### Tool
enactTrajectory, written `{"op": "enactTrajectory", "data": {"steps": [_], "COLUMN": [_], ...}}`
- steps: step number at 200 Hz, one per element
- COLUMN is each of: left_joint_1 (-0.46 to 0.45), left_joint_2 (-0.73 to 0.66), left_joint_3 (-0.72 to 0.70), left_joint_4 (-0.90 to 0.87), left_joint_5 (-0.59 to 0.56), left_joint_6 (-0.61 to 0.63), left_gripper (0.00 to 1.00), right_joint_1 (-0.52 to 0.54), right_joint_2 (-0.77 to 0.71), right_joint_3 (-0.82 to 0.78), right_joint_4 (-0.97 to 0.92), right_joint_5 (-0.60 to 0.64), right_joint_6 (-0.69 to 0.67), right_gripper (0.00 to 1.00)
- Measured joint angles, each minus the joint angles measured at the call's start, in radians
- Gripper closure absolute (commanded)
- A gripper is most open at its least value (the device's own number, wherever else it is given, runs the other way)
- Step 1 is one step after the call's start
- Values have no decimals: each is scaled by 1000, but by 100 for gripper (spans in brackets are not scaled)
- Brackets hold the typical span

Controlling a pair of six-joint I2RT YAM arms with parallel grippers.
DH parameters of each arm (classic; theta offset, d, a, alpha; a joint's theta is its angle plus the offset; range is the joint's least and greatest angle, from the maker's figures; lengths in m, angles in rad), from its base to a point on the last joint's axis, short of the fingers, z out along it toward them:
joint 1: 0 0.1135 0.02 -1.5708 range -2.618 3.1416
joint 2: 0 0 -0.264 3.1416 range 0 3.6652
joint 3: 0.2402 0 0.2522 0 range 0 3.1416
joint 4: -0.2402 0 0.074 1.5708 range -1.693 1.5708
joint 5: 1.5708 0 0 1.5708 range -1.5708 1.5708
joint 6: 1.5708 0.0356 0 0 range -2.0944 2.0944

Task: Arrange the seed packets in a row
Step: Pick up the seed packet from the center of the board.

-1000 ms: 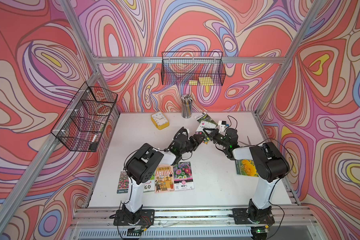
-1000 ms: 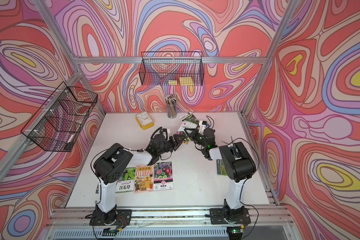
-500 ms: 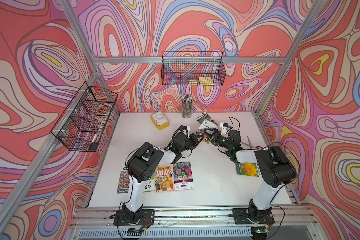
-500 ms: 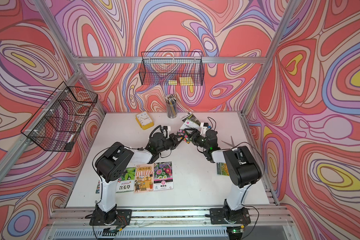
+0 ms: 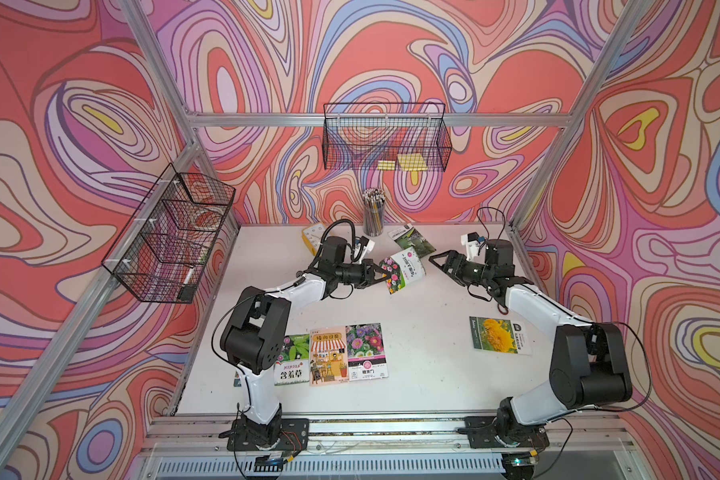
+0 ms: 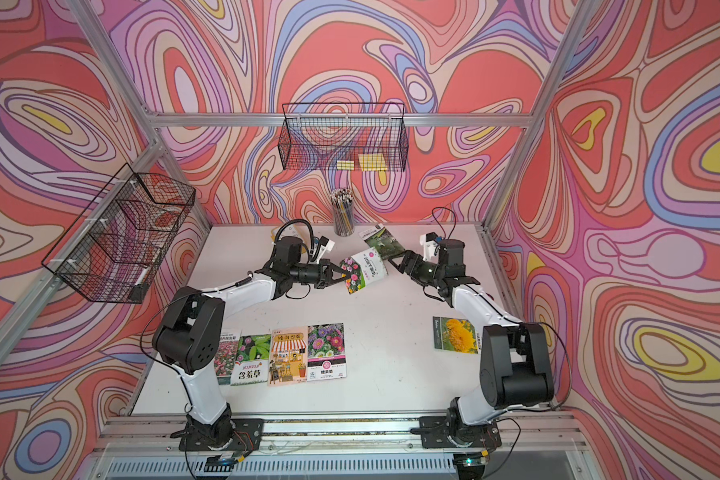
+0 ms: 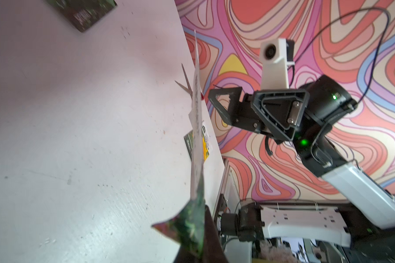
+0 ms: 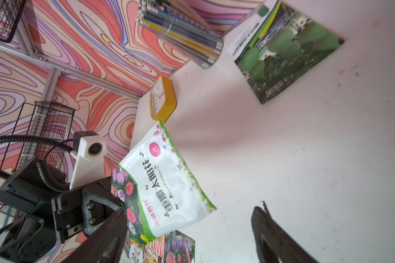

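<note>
1. Left pincer [image 5: 376, 274]: clenched on the white packet [image 5: 406, 269], which it holds tilted above the bench [image 5: 425, 374].
2. Right pincer [image 5: 440, 267]: released, just beside that packet and apart from it.
3. Four packets [image 6: 287, 357]: side by side near the bench front.
4. Sunflower packet [image 5: 499, 336] and green packet [image 5: 414, 241]: flat, well apart.

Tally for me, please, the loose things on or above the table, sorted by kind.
Seed packets: 7, counting the flower packet in the left gripper
Yellow clock: 1
Pencil cup: 1
Scissors: 1, only partly in view
Total: 10
</note>
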Motion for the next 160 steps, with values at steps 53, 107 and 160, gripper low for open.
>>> {"op": "enactTrajectory", "data": {"steps": [53, 107, 160], "left_joint_1": [0, 0, 0], "left_joint_2": [18, 32, 56], "left_joint_3": [24, 24, 68], "left_joint_4": [-21, -5, -152], "left_joint_5": [154, 184, 79], "left_joint_6": [-5, -26, 28], "left_gripper": [100, 100, 15], "right_joint_1": [3, 3, 3], "right_joint_2": [51, 59, 59], "right_joint_3": [-58, -99, -102], "right_joint_4": [67, 255, 287], "right_joint_5": [-167, -277, -273], "right_joint_6": [40, 142, 153], "right_gripper": [17, 89, 100]}}
